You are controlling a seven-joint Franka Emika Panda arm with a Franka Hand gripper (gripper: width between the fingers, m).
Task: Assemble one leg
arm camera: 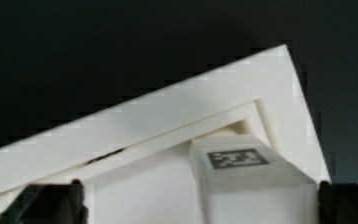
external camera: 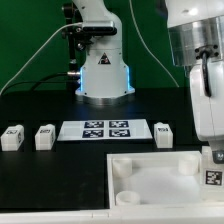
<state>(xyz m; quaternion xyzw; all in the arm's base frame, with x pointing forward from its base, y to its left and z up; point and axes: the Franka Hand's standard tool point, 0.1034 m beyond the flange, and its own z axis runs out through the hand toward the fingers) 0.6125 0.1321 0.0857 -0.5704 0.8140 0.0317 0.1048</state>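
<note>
Broadly, scene: a dark worktop [external camera: 40, 165] carried every part, with the arm's base behind and the arm reaching down at the exterior view's right.
Tabletop part: the large white tray-like part [external camera: 160, 180] lay at the front, its round corner sockets facing up.
Marker board: the marker board [external camera: 106, 129] lay flat behind the tray-like part, carrying only its tags.
Spare legs: three loose pegs stood in a row with the board, two at the exterior view's left [external camera: 11, 137] [external camera: 45, 136] and one [external camera: 164, 133] just right of it.
Tool: the tool [external camera: 213, 160] hung over the tray-like part's near right corner; in the wrist view its fingers [arm camera: 51, 203] stood either side of the peg, wide open and not pinching it.
Leg: the leg [arm camera: 238, 160] sat directly beneath the tool, tag facing the wrist camera, inside that corner [arm camera: 274, 70].
Key relation: the leg's long axis looked upright, in line with the tool's approach; whether it was seated in the socket could not be told.
</note>
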